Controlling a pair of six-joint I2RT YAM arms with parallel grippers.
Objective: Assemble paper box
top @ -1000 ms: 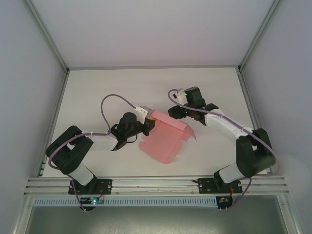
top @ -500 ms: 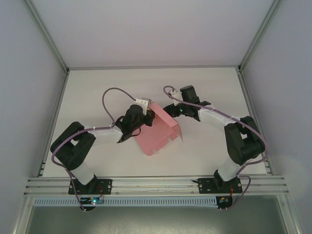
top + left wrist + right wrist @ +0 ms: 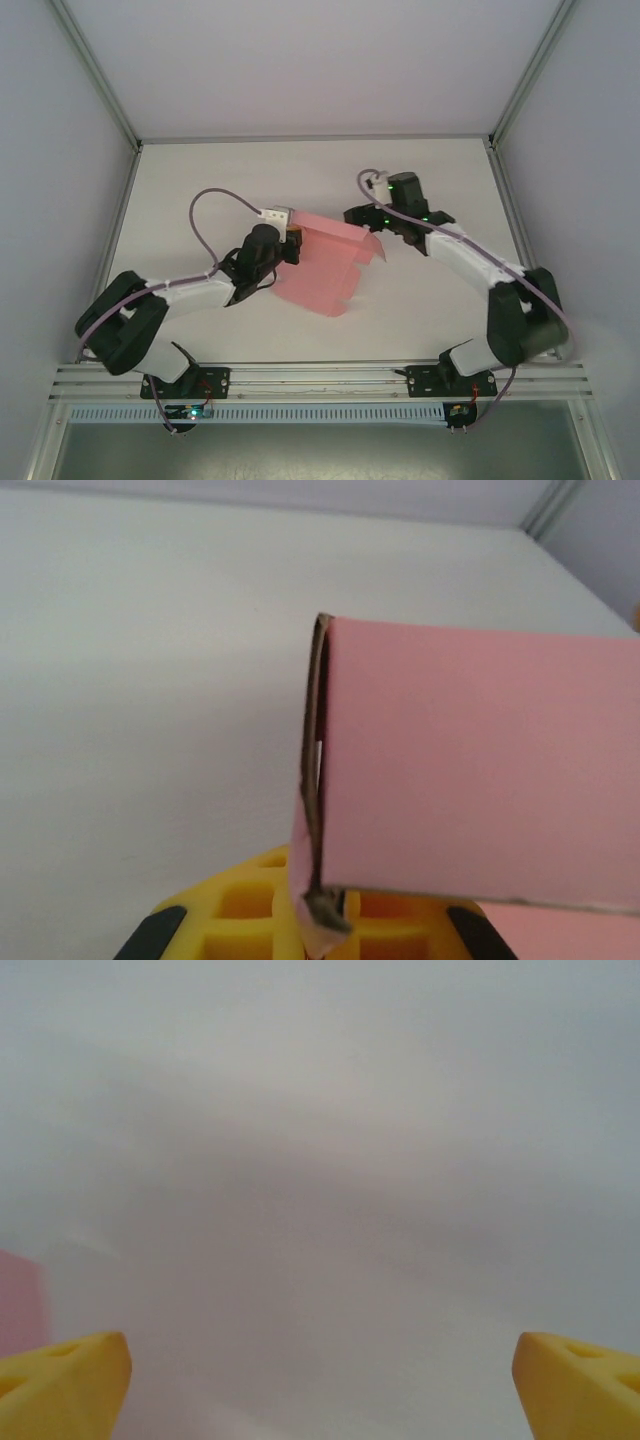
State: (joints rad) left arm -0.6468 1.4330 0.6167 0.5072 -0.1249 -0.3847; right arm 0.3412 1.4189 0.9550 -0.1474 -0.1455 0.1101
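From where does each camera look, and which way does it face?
Top external: above and behind, looking down at the table; both arms show.
Left wrist: on the left gripper, facing forward; fingers shut on the paper box.
Right wrist: on the right gripper, open, facing a blurred pale surface.
Shared by the first two: the box.

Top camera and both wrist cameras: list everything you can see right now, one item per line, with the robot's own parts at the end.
paper box: one, pink, partly folded, middle of the table
table: one, white, under everything
rail: one, silver metal, along the table's near edge
cables: two, purple, one looping over each arm
left gripper: one, black with yellow fingers, shut on the paper box's left end
right gripper: one, yellow fingers, open, near the paper box's right end, holding nothing
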